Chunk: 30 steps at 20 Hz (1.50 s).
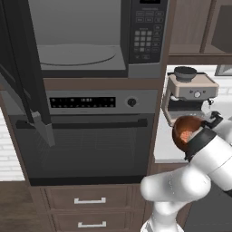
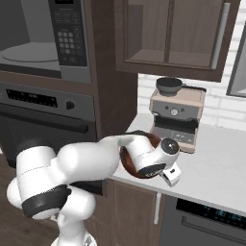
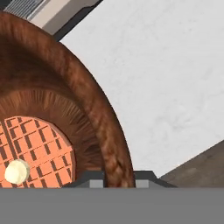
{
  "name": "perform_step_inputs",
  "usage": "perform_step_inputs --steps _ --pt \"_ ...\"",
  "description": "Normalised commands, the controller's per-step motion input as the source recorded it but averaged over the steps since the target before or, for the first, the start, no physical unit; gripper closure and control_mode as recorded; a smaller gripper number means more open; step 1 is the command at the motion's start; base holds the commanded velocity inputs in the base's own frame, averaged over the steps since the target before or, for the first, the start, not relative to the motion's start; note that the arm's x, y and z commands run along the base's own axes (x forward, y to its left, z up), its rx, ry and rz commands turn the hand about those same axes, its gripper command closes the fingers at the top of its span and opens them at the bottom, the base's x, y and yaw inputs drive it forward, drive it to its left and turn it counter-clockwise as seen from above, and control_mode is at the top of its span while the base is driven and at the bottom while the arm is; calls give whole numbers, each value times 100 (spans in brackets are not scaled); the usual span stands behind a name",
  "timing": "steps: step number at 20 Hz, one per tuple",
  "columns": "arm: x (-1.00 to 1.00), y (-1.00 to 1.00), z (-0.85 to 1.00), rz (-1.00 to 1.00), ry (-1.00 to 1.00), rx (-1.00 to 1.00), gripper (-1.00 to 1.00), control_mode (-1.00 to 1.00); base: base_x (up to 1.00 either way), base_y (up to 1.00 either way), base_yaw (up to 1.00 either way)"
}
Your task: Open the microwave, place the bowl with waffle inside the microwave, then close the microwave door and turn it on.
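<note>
Light is even and soft throughout, with no visible lamp and no hard glare. The microwave [image 1: 97,38] cavity reads mid-grey, darker toward its back wall. The oven [image 1: 86,145] glass is dim and shows no reflections. The counter [image 3: 166,78] looks bright and faintly mottled. Both base views are slightly soft and blocky; the hand view is sharper, the bowl [image 3: 65,87] grain crisp.
</note>
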Motion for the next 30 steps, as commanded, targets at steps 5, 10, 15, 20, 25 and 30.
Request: perform_step_inputs --steps 5,10,15,20,25,30 --pt "-67 -32 100 -32 0 6 100 -100 0 0 0" --pt "-99 3 84 -38 0 1 100 -100 0 0 0" --pt "-100 30 63 -38 0 1 100 -100 0 0 0" --pt "-91 44 94 -21 -3 4 100 -100 0 0 0" --pt "-54 59 91 -4 -5 6 100 -100 0 0 0" --pt "-1 95 44 12 -2 0 100 -100 0 0 0"
